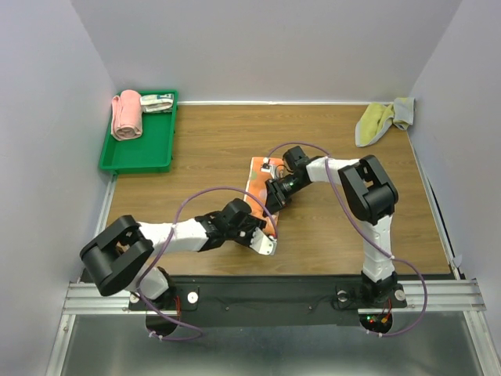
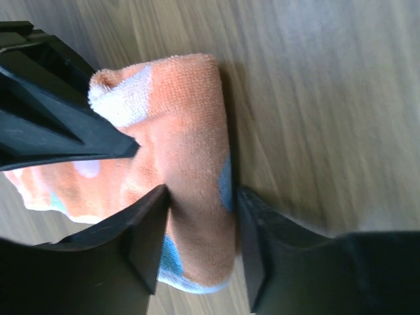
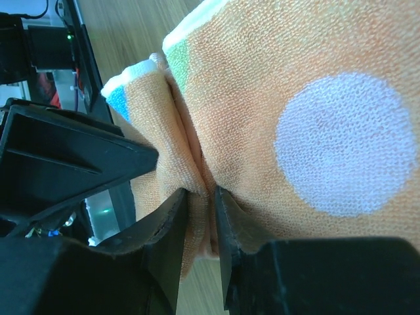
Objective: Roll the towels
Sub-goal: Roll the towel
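Two grippers hold one orange spotted towel [image 1: 258,178] near the middle of the wooden table [image 1: 203,149]. The left gripper [image 2: 200,220] is clamped on a thick, bunched fold at the towel's near end. The right gripper [image 3: 199,200] pinches a thinner fold just beyond it, its jaws almost together with cloth between them. The towel's long axis runs from near to far, slightly tilted, and the flat spotted part lies on the far side of both grippers, toward the back wall. Rolling would therefore, by judgement, advance along that axis away from the arm bases.

From above, both wrists cover the towel's near half, so how far it is wound cannot be told. Each wrist view shows only some of the towel's edges.

Well apart at far left, a green tray [image 1: 141,153] holds a rolled pink towel [image 1: 127,116] and a second, paler roll [image 1: 156,103]. A yellow-green towel [image 1: 374,121] lies crumpled at far right.
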